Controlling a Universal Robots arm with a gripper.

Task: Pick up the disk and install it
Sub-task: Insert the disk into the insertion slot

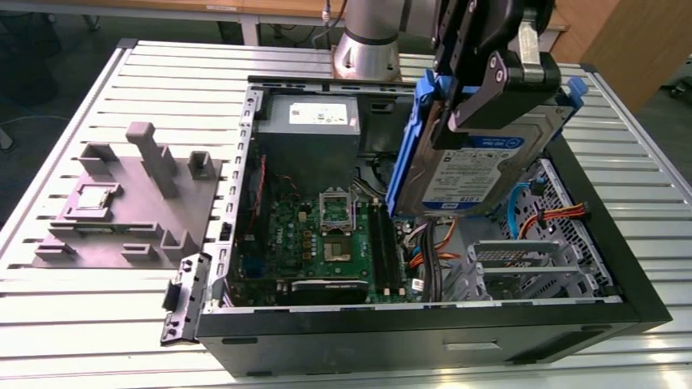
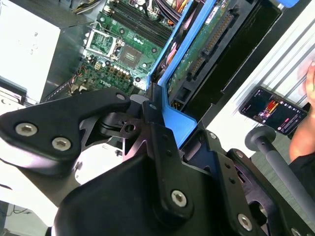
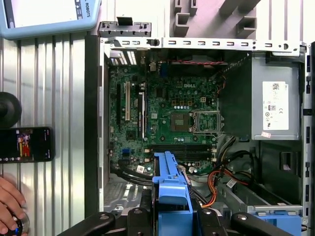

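The disk [image 1: 472,172], a silver drive with a white-and-blue label in a blue carrier bracket [image 1: 409,154], hangs tilted on edge above the open computer case [image 1: 433,328], over its right half in the exterior view. My gripper [image 1: 484,104] is shut on the disk's upper end, black fingers clamping both faces. In the second wrist view the fingers [image 2: 158,129] pinch the blue bracket [image 2: 178,118], and the green motherboard shows past it in the case. The first wrist view has the bracket's edge [image 3: 170,189] over the motherboard [image 3: 167,113].
A grey power supply [image 1: 308,121] sits at the case's back and a metal drive cage [image 1: 530,263] at front right, with another blue carrier [image 3: 280,222] near it. A grey fixture block [image 1: 130,198] lies left of the case. A phone [image 3: 24,145] and a person's hand [image 3: 10,201] are beside it.
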